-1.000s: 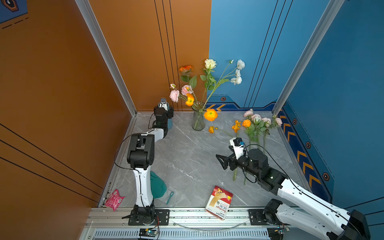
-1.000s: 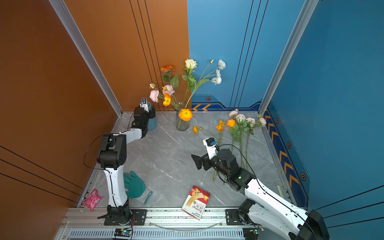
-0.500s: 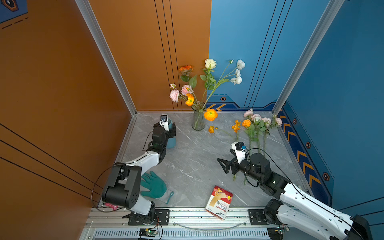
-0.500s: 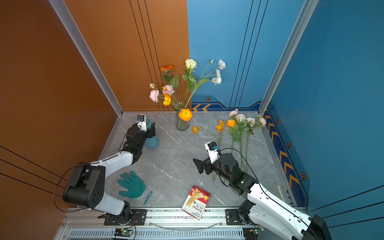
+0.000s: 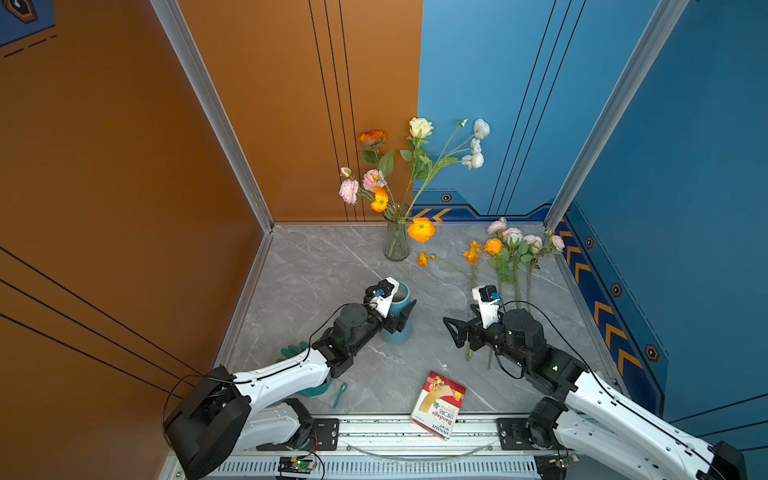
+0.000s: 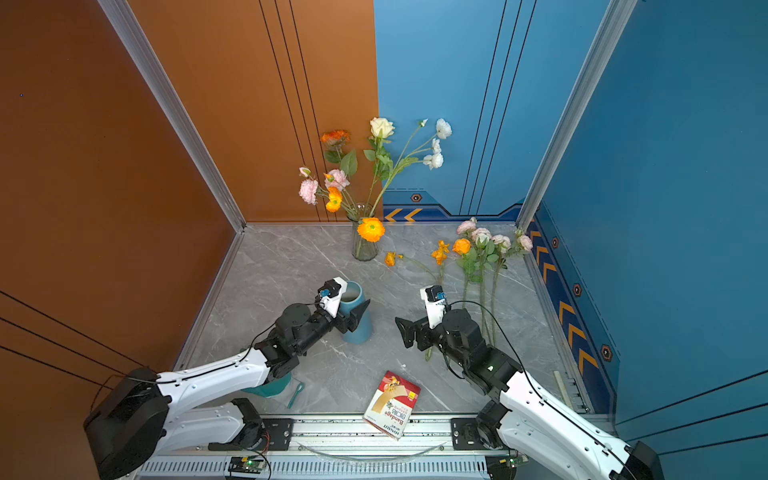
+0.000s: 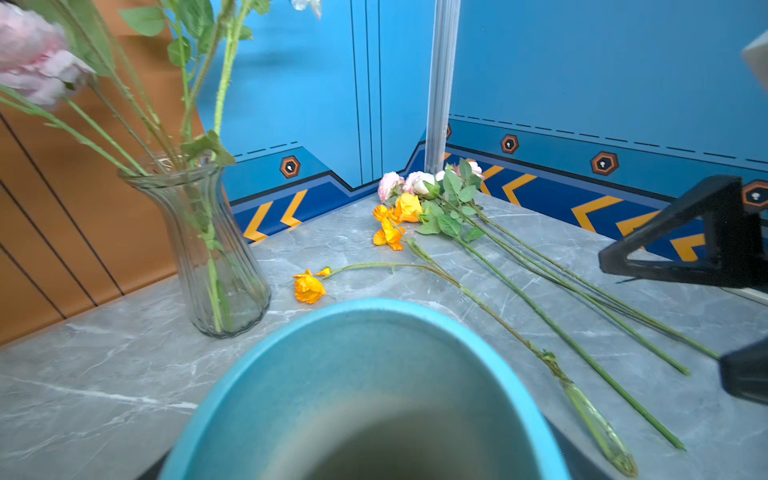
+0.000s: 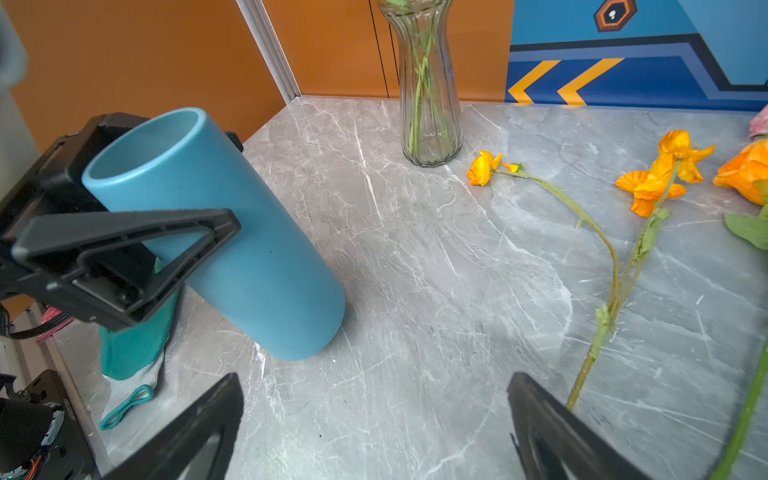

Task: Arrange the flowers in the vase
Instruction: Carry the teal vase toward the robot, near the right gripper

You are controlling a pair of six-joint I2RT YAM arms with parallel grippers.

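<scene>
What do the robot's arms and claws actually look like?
The left arm and right arm have white shells with black joints, and thin black cables loop alongside. The left gripper and right gripper are black, each with two hollow triangular fingers. A white camera block sits on each wrist.

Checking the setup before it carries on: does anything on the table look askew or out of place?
Yes. The blue vase leans steeply rather than standing upright, held near its top in the jaws of the left gripper. Also, the bandage box hangs over the front edge of the table onto the rail.
</scene>
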